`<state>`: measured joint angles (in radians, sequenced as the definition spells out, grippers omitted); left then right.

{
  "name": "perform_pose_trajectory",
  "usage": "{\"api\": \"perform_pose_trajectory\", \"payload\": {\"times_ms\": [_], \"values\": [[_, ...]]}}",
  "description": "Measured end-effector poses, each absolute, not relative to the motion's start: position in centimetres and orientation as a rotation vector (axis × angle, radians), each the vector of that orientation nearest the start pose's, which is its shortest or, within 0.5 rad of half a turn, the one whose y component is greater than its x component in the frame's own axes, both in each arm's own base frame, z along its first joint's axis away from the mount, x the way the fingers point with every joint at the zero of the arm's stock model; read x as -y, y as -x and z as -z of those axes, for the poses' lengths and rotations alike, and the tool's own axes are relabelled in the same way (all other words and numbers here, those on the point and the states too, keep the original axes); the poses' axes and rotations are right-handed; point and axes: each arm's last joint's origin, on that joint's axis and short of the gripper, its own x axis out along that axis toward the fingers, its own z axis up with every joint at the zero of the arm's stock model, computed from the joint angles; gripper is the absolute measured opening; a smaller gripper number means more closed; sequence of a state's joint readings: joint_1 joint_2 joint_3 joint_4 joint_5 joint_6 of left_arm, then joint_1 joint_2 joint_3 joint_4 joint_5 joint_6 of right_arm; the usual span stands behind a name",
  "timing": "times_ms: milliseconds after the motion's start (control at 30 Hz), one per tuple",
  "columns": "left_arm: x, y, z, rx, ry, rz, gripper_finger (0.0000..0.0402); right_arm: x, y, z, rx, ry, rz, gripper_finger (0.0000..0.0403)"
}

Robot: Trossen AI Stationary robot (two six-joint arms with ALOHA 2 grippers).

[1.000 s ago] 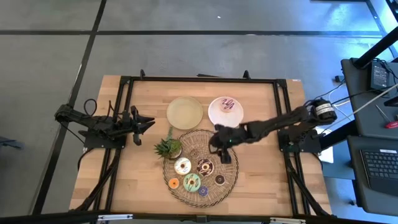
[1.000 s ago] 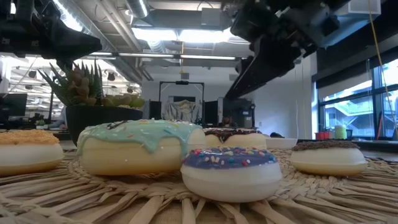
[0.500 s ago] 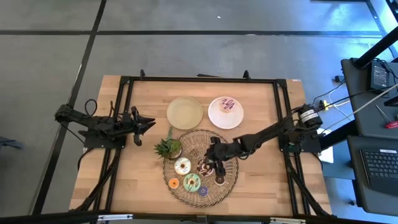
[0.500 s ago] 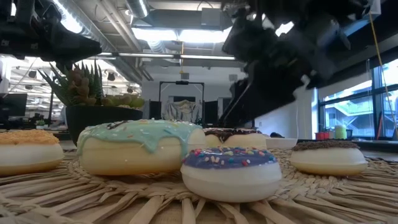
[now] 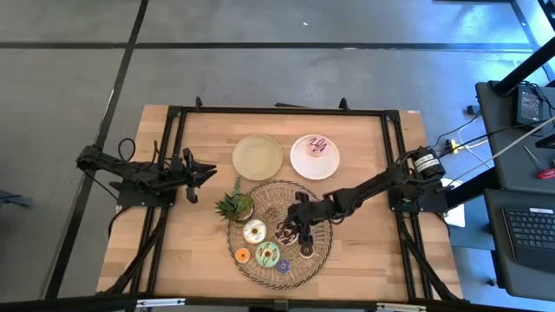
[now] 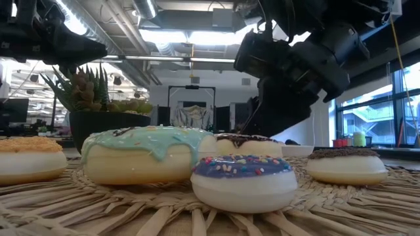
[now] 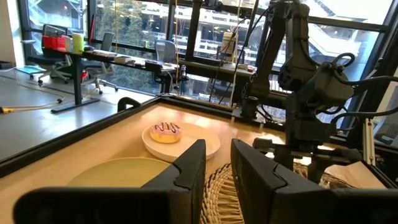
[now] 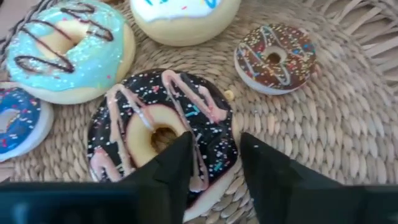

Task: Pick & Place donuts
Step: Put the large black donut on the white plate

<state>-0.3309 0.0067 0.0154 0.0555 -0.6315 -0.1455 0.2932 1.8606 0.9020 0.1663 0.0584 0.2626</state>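
Note:
Several toy donuts lie on a round woven mat (image 5: 323, 227): a chocolate one with pink drizzle (image 8: 155, 130), a mint-green one (image 8: 68, 53), a white one (image 8: 186, 18), a small brown one (image 8: 275, 57), a purple one (image 6: 243, 180) and an orange one (image 5: 242, 255). A pink donut (image 5: 318, 147) sits on a white plate (image 5: 302, 163). My right gripper (image 8: 214, 168) is open, low over the chocolate donut (image 5: 286, 232), one finger above its hole, the other outside its rim. My left gripper (image 5: 201, 173) is open at the table's left side. My right gripper comes from above, pointing down, with the chocolate donut's ring wall (image 8: 214, 140) between its two open fingers. The donut lies flat on the mat. I cannot tell whether the fingers touch it.
A spiky potted plant (image 5: 234, 205) stands at the mat's left edge, close to the white donut. An empty yellow-green plate (image 5: 257, 157) lies beyond the mat, beside the white plate. Bare wood shows right of the mat (image 5: 364, 243).
My right gripper has moved from beside the white plate toward the table's near edge and down onto the mat, ending low over the chocolate donut. The donuts have stayed where they were.

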Motion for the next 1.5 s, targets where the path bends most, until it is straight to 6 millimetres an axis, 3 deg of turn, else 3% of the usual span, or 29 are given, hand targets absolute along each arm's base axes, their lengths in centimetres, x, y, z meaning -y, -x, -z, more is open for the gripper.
{"api": "perform_pose_trajectory", "payload": {"times_ms": [133, 267, 400, 533, 667, 800, 900, 1133, 1500], "values": [[1.4, -9.2, -17.3, 0.079, 0.178, -0.294, 0.0071, -10.0, -33.8, -12.4, -0.818, -0.139, -0.166, 0.0065], [1.4, -9.2, -17.3, 0.082, 0.199, -0.292, 0.007, -9.5, -33.4, -14.1, -0.799, -0.17, -0.182, 0.0017], [1.4, -9.2, -17.3, 0.083, 0.199, -0.292, 0.007, -8.4, -32.5, -18.0, -0.723, -0.162, -0.172, 0.0017], [1.4, -9.2, -17.3, 0.083, 0.202, -0.291, 0.007, -6.5, -30.4, -22.1, -0.68, -0.137, -0.088, 0.003], [1.4, -9.2, -17.3, 0.085, 0.217, -0.286, 0.0068, -3.5, -27.6, -25.2, -0.668, -0.112, 0.147, 0.0021], [1.4, -9.2, -17.3, 0.084, 0.226, -0.265, 0.0068, -0.3, -25.6, -26.6, -0.673, -0.13, 0.358, 0.0018], [1.4, -9.2, -17.3, 0.084, 0.226, -0.264, 0.0068, 1.7, -24.7, -25.7, -0.712, -0.163, 0.413, 0.0028], [1.4, -9.2, -17.3, 0.084, 0.226, -0.263, 0.0068, 5.4, -23.5, -20.7, -0.695, -0.286, 0.438, 0.003], [1.4, -9.2, -17.3, 0.084, 0.226, -0.263, 0.0066, 7.2, -21.8, -17.1, -0.619, -0.37, 0.446, 0.0034]]}}
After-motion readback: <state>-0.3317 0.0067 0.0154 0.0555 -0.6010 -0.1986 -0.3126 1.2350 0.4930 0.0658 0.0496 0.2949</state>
